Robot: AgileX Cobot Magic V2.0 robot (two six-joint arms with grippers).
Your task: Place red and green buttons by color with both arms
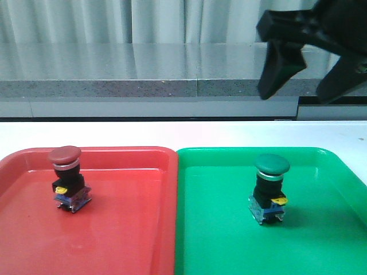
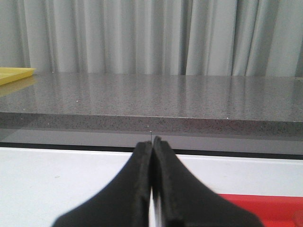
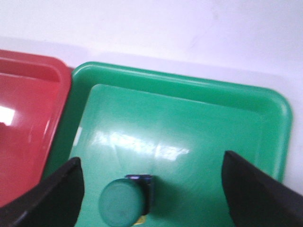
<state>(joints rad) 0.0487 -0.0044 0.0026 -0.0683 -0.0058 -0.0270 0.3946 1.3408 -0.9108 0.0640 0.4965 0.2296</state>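
Note:
The dark-red button (image 1: 65, 157) stands upright in the red tray (image 1: 126, 229), near its far left. The green button (image 1: 272, 166) stands upright in the green tray (image 1: 229, 240); it also shows from above in the right wrist view (image 3: 122, 202). My right gripper (image 1: 307, 77) hangs open and empty high above the green tray, with the button below and between its fingers (image 3: 52, 194). My left gripper (image 2: 152, 144) is shut on nothing and points at the grey counter; it is out of the front view.
A grey stone counter (image 1: 143, 74) and pale curtains run along the back. White table (image 1: 172, 133) lies behind the trays. A yellow tray corner (image 2: 14, 73) sits on the counter. The red tray's corner (image 2: 265, 208) shows beside the left fingers.

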